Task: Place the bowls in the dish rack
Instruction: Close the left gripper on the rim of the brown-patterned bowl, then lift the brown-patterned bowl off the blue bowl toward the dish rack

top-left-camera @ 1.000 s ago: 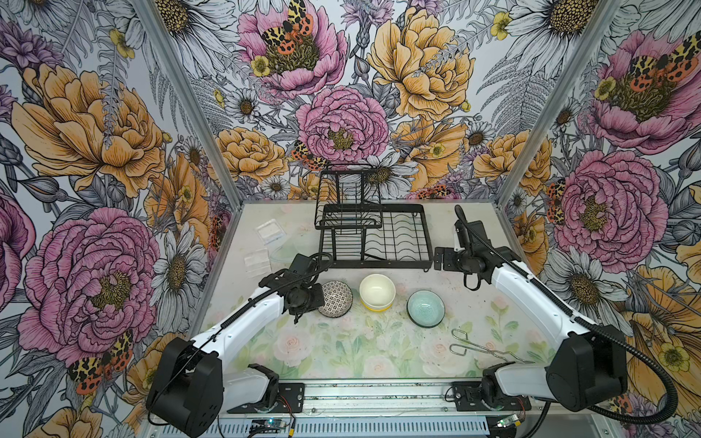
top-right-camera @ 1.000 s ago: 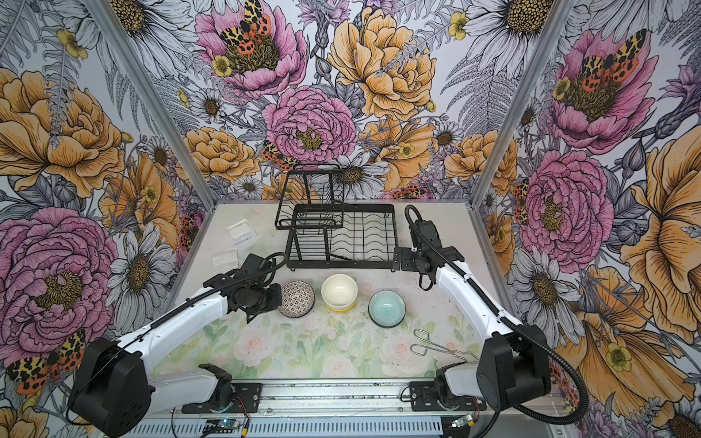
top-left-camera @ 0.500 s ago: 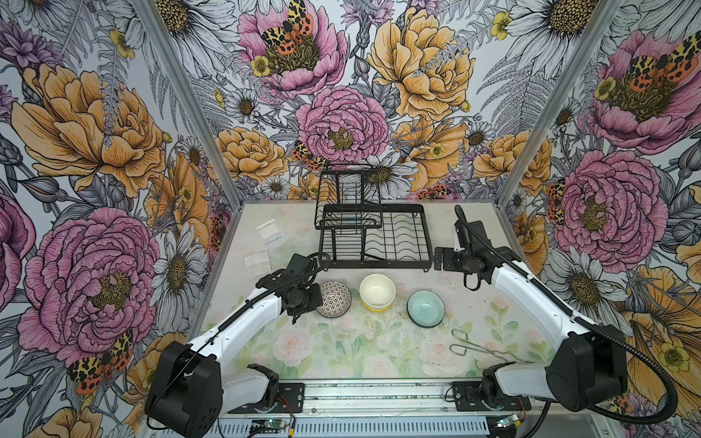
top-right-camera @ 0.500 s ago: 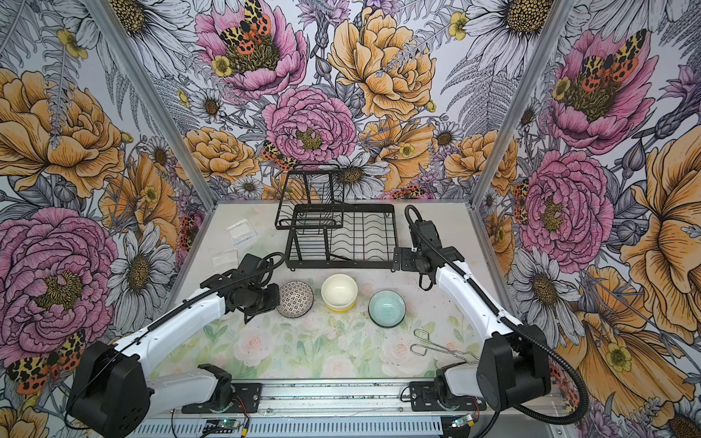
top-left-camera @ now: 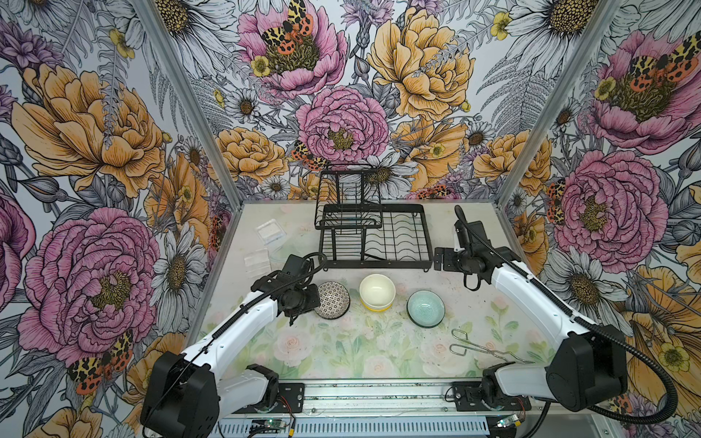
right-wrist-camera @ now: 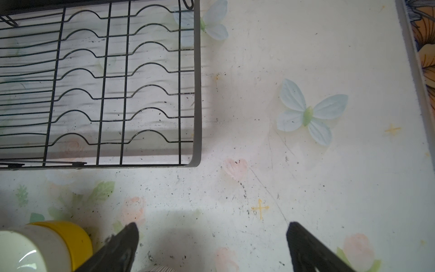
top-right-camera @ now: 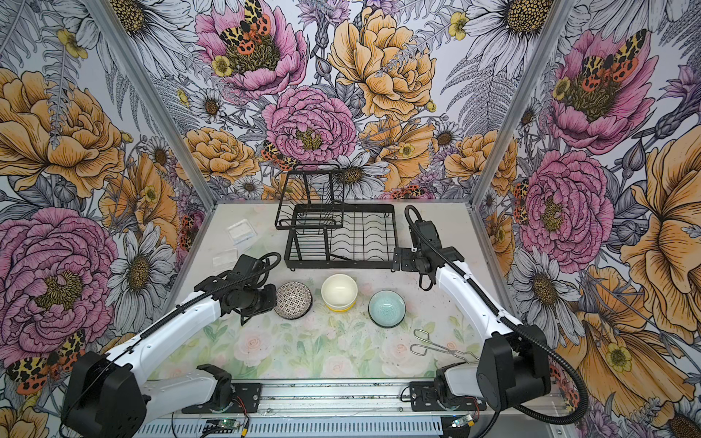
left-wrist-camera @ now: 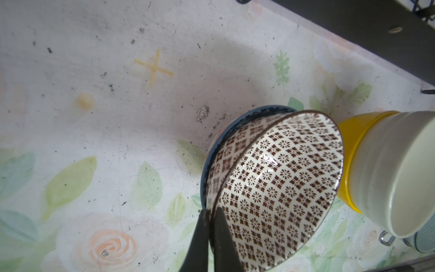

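- Beneath the mosaic bowl (left-wrist-camera: 277, 183) only a thin crescent of a blue bowl (left-wrist-camera: 237, 122) shows, and its pattern can't be made out.
- The yellow bowl (top-left-camera: 375, 308) is just a band under the cream bowl (top-left-camera: 377, 290).
- The left gripper (left-wrist-camera: 211, 210) pinches the mosaic rim, but its fingers (left-wrist-camera: 200, 237) are cut off at the picture's edge.
- The far end of the tongs (top-left-camera: 476, 347) slips behind the right arm.
- In the right wrist view the dish rack (right-wrist-camera: 197, 94) runs off the edge.
- A striped sliver (right-wrist-camera: 160, 268) at the edge is too little to name.

Left tool (left-wrist-camera: 211, 210), pinching mosaic bowl (top-left-camera: 333, 300) rim, edged slightly leftward; bowl shifted with it.
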